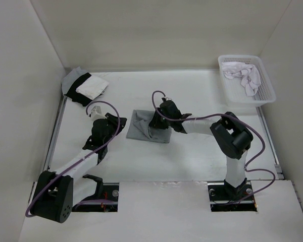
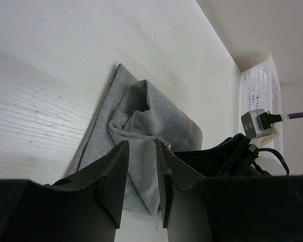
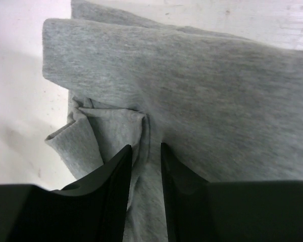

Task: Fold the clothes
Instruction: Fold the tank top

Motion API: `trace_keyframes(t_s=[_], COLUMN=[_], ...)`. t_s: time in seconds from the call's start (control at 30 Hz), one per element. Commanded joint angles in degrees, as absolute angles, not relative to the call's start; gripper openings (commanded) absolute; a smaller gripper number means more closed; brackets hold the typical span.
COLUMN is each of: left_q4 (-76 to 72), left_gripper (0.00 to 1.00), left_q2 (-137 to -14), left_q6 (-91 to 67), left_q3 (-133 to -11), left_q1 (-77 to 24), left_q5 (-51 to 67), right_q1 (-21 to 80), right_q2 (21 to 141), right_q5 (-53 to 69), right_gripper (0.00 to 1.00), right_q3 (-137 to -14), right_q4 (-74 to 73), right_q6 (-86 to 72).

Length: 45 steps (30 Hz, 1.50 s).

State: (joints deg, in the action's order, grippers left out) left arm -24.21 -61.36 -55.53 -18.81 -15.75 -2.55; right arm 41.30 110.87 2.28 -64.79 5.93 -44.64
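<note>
The clothes (image 1: pixel 140 130), a heather-grey knit top, lie folded into a rough rectangle in the middle of the table, with a bunched fold near one edge (image 2: pixel 161 116). My right gripper (image 1: pixel 159 122) points down onto the right part of the cloth. In the right wrist view its jaws (image 3: pixel 145 147) stand apart astride a small ridge of grey fabric (image 3: pixel 202 80) without pinching it. My left gripper (image 1: pixel 115 126) hovers just left of the cloth. Its jaws (image 2: pixel 141 143) are open with nothing between them, and the cloth's near edge lies beyond the tips.
A white basket (image 1: pixel 266 96) holding a white garment (image 1: pixel 245 74) stands at the back right. A black, white and grey stack of clothes (image 1: pixel 86 85) lies at the back left. White walls close in three sides. The right arm (image 2: pixel 232 151) shows beside the cloth.
</note>
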Motion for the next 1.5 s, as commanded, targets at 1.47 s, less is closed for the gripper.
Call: trace_keyframes(t_s=[1.47], left_q4=[-24.79], left_gripper=[0.27], left_q2=[-61.43], left_q6=[-54.32], left_q3=[-20.57], left_q1=[-19.38], left_q5=[-7.91], right_q1=[41.97], right_q2=[107.66], right_q5=[5.63], right_gripper=[0.17], right_q3=[-64.60], right_q4=[14.06], right_q6=[-39.45])
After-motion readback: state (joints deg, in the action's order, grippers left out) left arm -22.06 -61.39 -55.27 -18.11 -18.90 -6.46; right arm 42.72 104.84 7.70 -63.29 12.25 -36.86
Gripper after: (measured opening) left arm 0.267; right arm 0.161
